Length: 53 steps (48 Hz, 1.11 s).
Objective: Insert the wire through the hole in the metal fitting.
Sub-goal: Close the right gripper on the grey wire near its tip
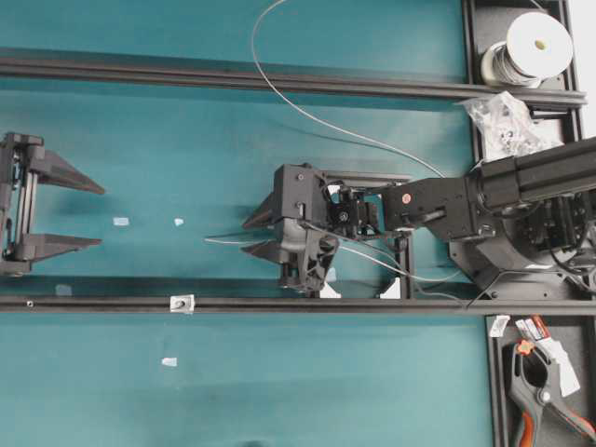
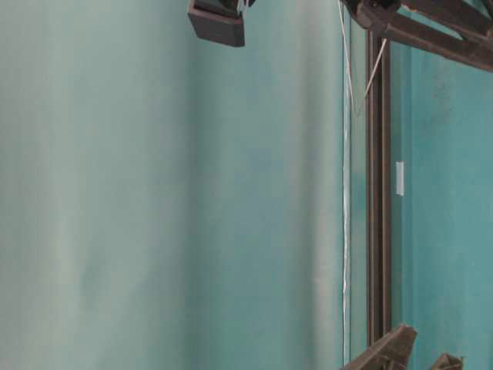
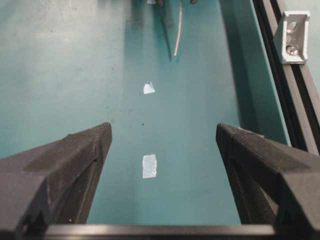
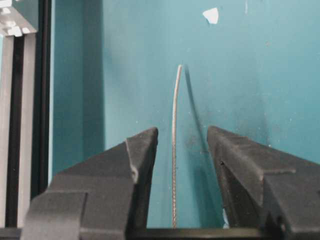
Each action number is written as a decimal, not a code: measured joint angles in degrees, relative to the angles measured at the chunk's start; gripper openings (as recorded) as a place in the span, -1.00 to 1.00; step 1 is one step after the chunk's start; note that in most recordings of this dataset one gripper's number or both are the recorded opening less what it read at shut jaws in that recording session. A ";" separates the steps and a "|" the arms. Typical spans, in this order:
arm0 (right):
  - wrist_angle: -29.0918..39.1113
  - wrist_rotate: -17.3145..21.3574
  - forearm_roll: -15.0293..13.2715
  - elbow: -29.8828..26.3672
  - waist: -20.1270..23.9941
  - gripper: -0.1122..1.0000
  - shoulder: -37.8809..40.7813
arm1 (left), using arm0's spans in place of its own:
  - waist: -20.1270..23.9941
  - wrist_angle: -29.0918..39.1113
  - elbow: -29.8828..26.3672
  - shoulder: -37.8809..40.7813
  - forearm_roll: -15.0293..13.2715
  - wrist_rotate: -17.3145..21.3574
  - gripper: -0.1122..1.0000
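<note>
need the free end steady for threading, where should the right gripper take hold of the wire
Grip the wire a little behind its free tip, where it runs straight between the right gripper's fingers. Come from above, jaws either side of the strand. A short stub past the fingers should bend less when aimed at the metal fitting.

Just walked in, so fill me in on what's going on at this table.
The right claw straddles the free end of the wire, its jaws apart, not yet pinching it. The wire runs back to a white spool. The left claw waits wide open, holding nothing. The metal fitting sits on the black rail, not yet threaded.
</note>
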 measured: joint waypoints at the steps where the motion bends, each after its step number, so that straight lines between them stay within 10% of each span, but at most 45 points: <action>1: 0.09 0.00 0.00 0.00 0.00 0.05 0.00 | 0.00 0.00 0.00 0.00 0.00 -0.09 0.75; 13: 0.18 0.00 0.00 0.00 0.00 -0.07 0.00 | 0.00 0.00 0.00 0.00 0.00 0.00 0.75; 25: 0.44 0.00 0.00 0.18 0.00 -0.80 0.00 | 0.00 -0.09 0.09 0.00 0.00 0.00 0.75; 53: -2.29 -0.44 0.00 0.70 -0.18 -0.81 -1.76 | 0.00 0.00 0.00 0.00 0.00 0.00 0.75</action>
